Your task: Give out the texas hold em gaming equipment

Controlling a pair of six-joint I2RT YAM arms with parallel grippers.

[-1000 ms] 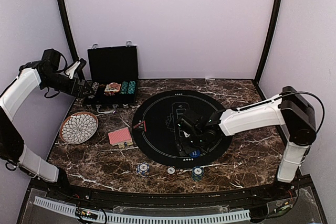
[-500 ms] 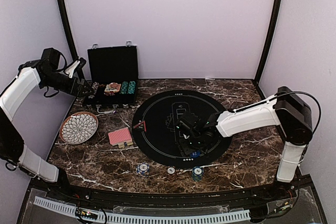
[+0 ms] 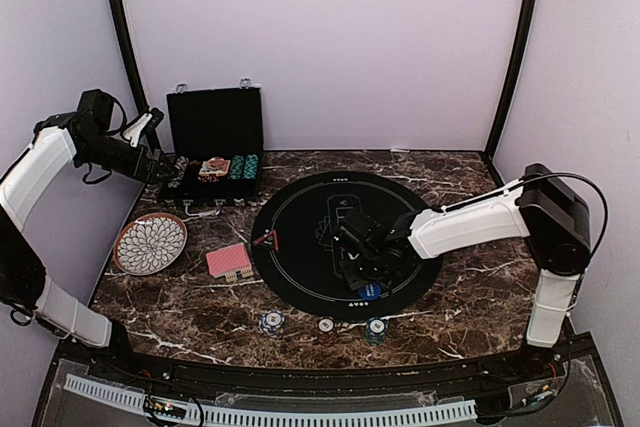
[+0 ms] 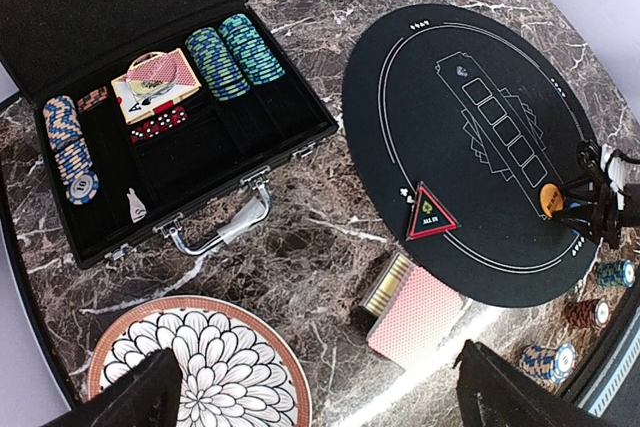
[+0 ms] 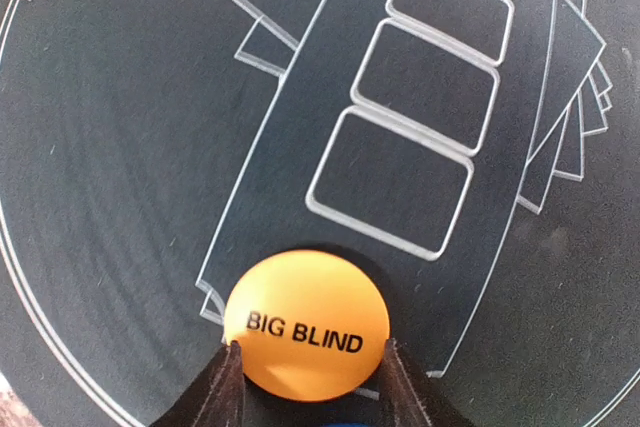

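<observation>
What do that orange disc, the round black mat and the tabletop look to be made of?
Disc: probably plastic, smooth and matte, with printed black lettering.
Mat: likely felt or a rubbery fabric, dull black with white printed lines.
Tabletop: dark brown marble or a marble-look laminate, with white veins and a slight gloss.

Probably a robotics lab cell: blank pale walls (image 3: 320, 47) box in a marble-topped table (image 3: 480, 297).

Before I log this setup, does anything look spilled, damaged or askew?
Nothing looks spilled or damaged. Only the cards in the open black case lie crooked, turned against its compartments.
</observation>
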